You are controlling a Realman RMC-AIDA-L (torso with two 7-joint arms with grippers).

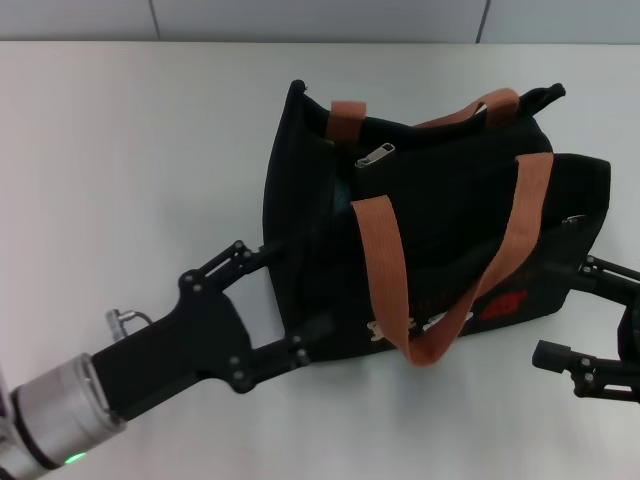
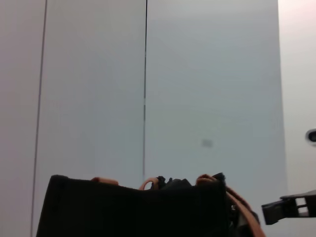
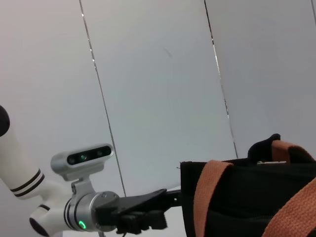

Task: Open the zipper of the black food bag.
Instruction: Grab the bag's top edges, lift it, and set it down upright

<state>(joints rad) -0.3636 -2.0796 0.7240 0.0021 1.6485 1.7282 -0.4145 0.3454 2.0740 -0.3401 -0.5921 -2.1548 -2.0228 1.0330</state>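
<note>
The black food bag [image 1: 440, 240] stands upright on the white desk [image 1: 130, 150], right of centre in the head view, with its two orange-brown handles [image 1: 385, 270] draped across its upper face and the nearer one looping down onto the desk at the front edge. A red mark [image 1: 507, 302] and a small white bear patch [image 1: 380, 328] show low on the near side. A silver pull tab [image 1: 375, 155] sits near the far upper edge, close to the far handle; whether it belongs to the long zipper or to a pocket cannot be told, and the zipper line itself is lost against the black fabric. The left pincer [image 1: 300, 295] reaches in from the lower left with its fingers spread wide apart, their tips touching or just at the bag's left end, one at the near corner and one higher up. The right pincer [image 1: 570, 310] stands at the bag's right end, also spread apart, its upper finger against the bag's lower right corner and its lower finger clear of the bag above the desk.
</note>
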